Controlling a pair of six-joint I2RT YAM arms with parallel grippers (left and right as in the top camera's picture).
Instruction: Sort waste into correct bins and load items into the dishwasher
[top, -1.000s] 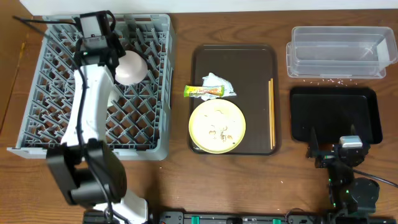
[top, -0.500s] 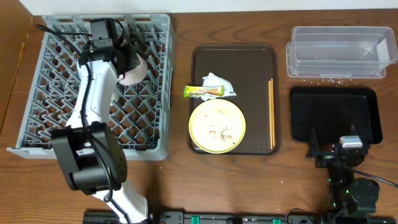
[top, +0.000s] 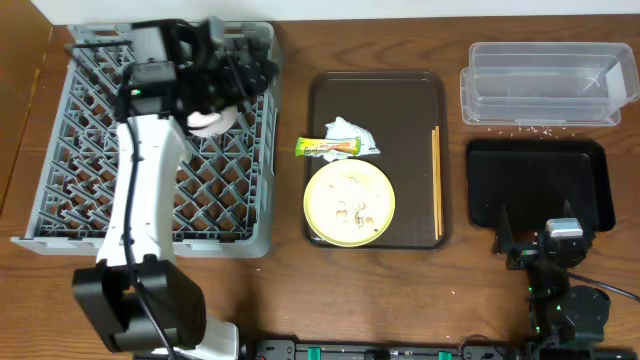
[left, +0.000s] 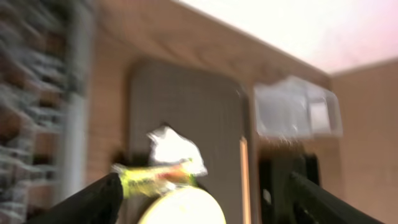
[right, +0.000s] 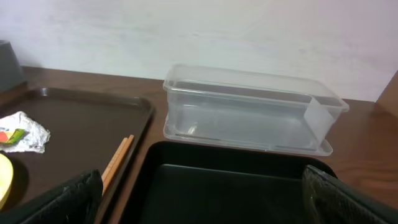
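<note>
A pale pink bowl lies in the grey dishwasher rack, partly under my left arm. My left gripper is blurred above the rack's far right corner and stands open with nothing in it. Its wrist view looks over the crumpled wrapper, the pale yellow plate and the chopsticks, between open fingers. Seen from above, the wrapper, the plate with crumbs and the chopsticks lie on the brown tray. My right gripper rests open before the black tray, with the clear tub beyond.
The dark brown serving tray sits between the rack and the bins. From above, the clear tub is at the far right with the black tray in front of it. Loose crumbs dot the table between them.
My left gripper has opened and let go of the pale pink bowl, which now stays in the rack. The gripper has swung right toward the rack's far right corner. The right arm is still.
</note>
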